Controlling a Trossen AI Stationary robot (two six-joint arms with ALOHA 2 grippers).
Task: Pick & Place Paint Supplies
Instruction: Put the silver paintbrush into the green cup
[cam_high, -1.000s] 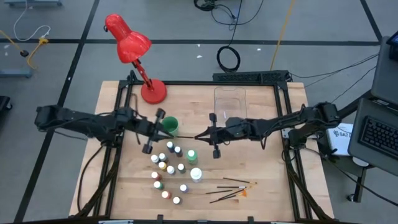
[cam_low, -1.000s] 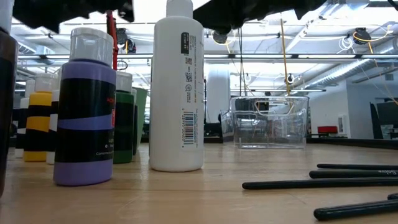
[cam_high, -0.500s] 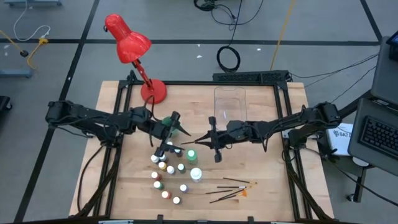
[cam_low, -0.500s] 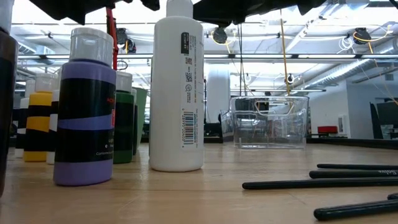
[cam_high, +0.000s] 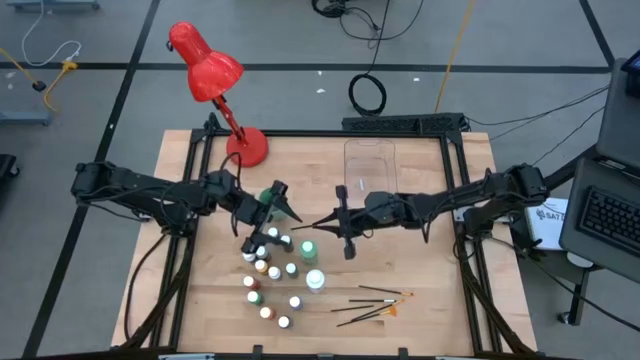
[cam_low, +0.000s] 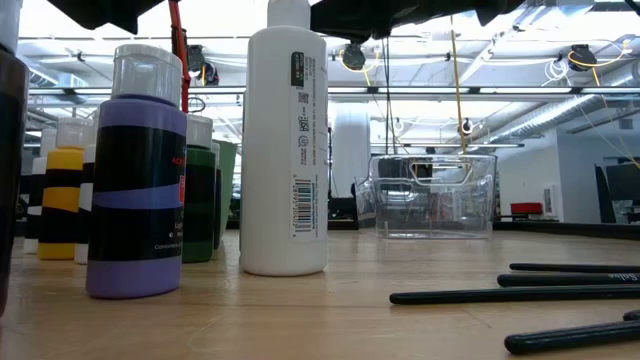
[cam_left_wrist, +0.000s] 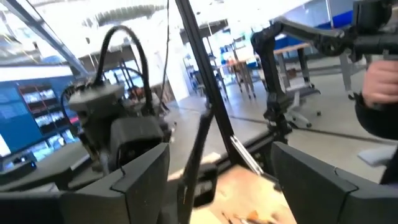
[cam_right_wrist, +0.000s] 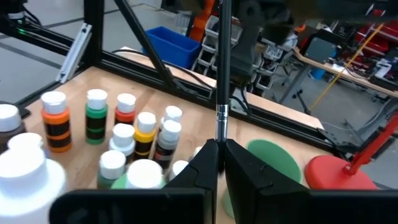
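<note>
My right gripper (cam_high: 330, 222) hangs over the table's middle, shut on a thin dark paintbrush (cam_right_wrist: 221, 81) that points toward the table's left. My left gripper (cam_high: 284, 212) is open above the green cup (cam_high: 264, 196) and the far end of the small paint bottles (cam_high: 270, 270). In the left wrist view a dark rod (cam_left_wrist: 198, 155) stands between its spread fingers without touching them. The green bottle (cam_high: 307, 248) and the white bottle (cam_low: 285, 150) stand upright on their bases. More paintbrushes (cam_high: 375, 305) lie flat at the near right. My right gripper pinches the paintbrush's dark handle (cam_right_wrist: 219, 134) between its two shut fingers, just behind a silver band (cam_right_wrist: 221, 115). The fingers come level from the table's right and lie along the brush. The brush sticks straight out past the fingertips, lifted clear above the bottles.
A clear plastic bin (cam_high: 370, 165) stands at the far middle of the table. A red desk lamp (cam_high: 215, 85) stands at the far left corner. A person's hand (cam_left_wrist: 379, 87) shows in the room beyond the table. Bare wood lies at the table's right.
My left gripper has gone toward the table's right, from beside the green cup to above it, nearer the held brush's free end, and has opened. My right gripper and its brush have kept still.
</note>
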